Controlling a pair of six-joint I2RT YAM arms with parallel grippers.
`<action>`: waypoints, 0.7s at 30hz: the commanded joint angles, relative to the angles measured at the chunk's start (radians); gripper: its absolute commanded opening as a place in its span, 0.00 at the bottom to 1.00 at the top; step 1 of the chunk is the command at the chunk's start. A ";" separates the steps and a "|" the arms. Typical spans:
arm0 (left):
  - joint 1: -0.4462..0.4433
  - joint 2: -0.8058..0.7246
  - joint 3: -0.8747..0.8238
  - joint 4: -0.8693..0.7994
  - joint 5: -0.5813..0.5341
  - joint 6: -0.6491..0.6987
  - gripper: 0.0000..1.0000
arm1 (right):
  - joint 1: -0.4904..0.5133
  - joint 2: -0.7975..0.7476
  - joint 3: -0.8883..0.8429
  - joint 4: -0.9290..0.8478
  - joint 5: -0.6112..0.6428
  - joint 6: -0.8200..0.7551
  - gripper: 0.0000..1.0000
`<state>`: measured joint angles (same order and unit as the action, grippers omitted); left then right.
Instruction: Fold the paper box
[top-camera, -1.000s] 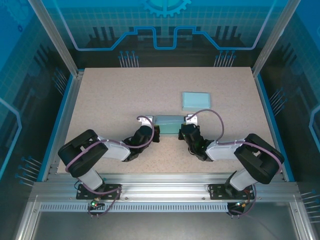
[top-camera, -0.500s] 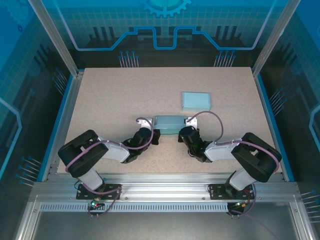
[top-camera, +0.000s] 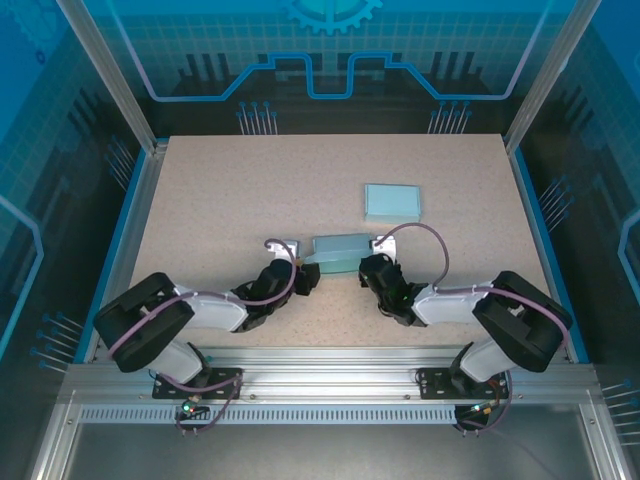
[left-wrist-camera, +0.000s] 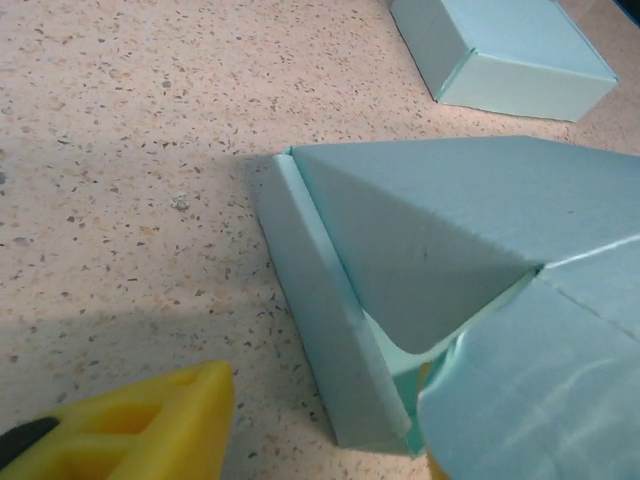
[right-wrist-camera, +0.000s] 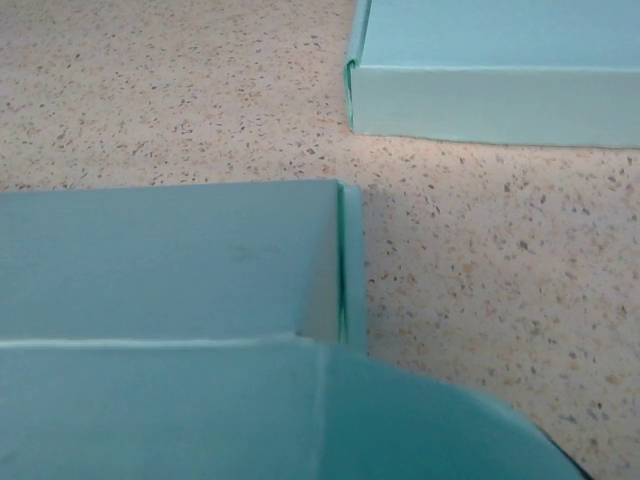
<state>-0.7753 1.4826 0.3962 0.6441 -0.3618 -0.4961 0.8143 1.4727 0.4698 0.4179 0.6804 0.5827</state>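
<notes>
The paper box, pale teal and partly folded, lies at the table's middle front, a little askew. My left gripper is at its left end. In the left wrist view that gripper stands open. One yellow finger is clear of the box's end wall. A raised flap hides the other finger. My right gripper is at the box's right end. The right wrist view shows the box's top and a curved flap over the fingers, so their state is hidden.
A closed teal box lies just behind and right of the paper box, also in the left wrist view and the right wrist view. Bare speckled tabletop spreads left and behind. Blue rails edge the table.
The left jaws have come apart off the box's end. The left arm's elbow has swung down and to the left. The box has turned slightly; the right arm has barely moved.
</notes>
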 joint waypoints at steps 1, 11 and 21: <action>-0.011 -0.052 -0.025 -0.070 0.000 0.001 0.58 | 0.021 -0.040 -0.011 -0.040 0.025 -0.004 0.42; -0.016 -0.222 -0.060 -0.278 -0.022 -0.091 0.72 | 0.072 -0.145 -0.009 -0.192 0.068 0.003 0.64; -0.015 -0.655 0.009 -0.819 -0.153 -0.164 0.99 | 0.140 -0.484 -0.003 -0.604 0.025 0.061 1.00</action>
<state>-0.7837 0.9237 0.3668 0.0422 -0.4343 -0.6308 0.9371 1.0733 0.4679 -0.0055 0.7181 0.6109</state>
